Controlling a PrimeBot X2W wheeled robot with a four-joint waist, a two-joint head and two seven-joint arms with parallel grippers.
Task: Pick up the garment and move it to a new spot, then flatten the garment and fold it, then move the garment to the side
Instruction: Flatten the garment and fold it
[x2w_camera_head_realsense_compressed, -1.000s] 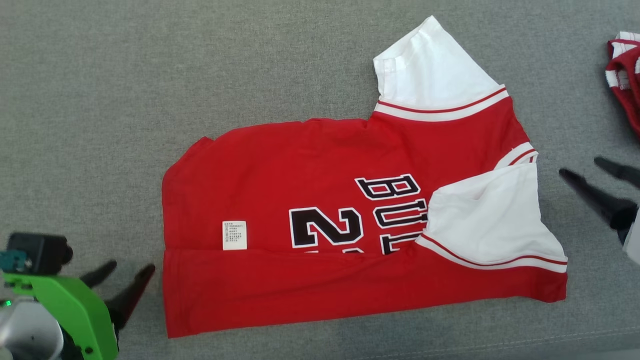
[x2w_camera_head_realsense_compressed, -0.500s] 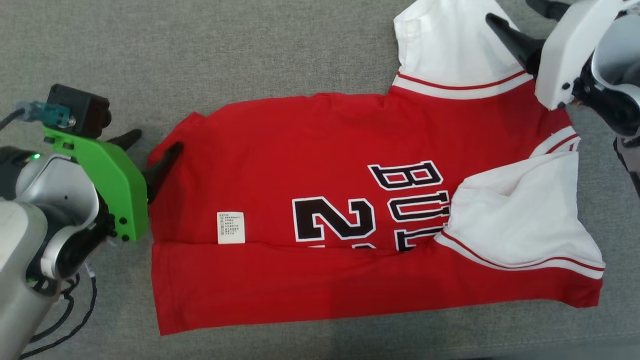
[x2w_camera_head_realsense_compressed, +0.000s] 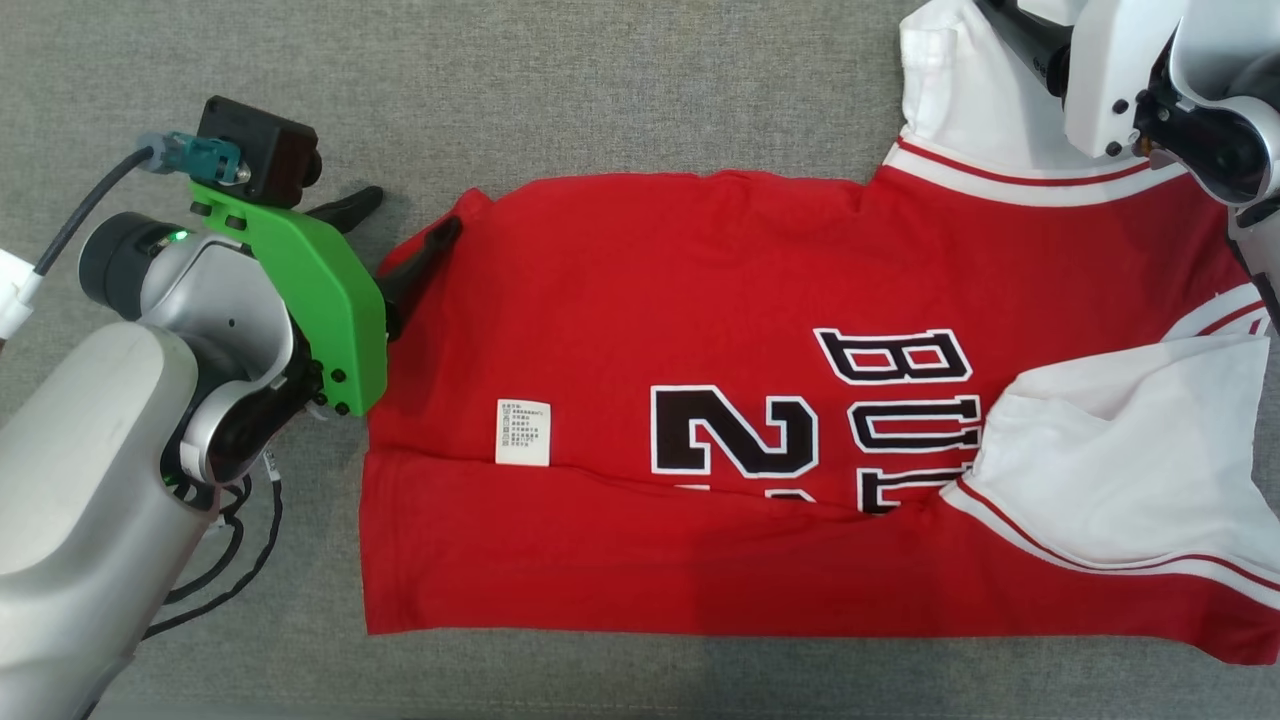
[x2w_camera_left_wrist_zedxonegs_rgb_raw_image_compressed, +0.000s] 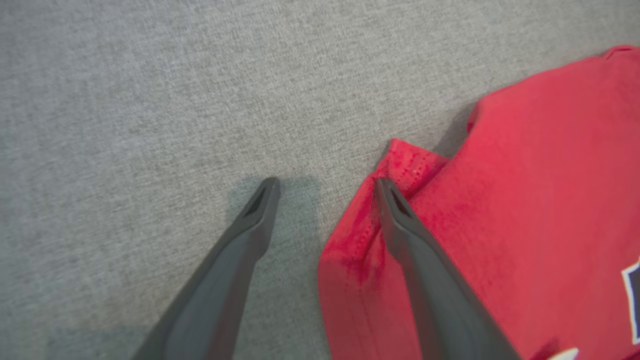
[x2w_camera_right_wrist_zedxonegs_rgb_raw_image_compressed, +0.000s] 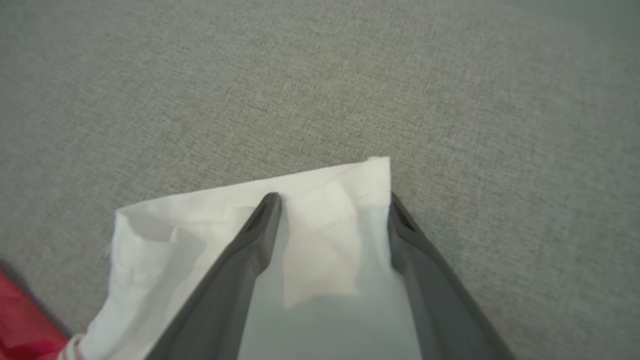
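A grey cloth-covered bench carries the red garment, spread across the centre and right of the head view. The left jaws gape empty at its upper-left corner, one finger over the hem. The right jaws gape empty over the white sleeve at upper right.

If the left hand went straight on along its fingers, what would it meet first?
Likely the red jersey's hem corner, at one fingertip; the other fingertip faces bare gray fabric. Height unclear.
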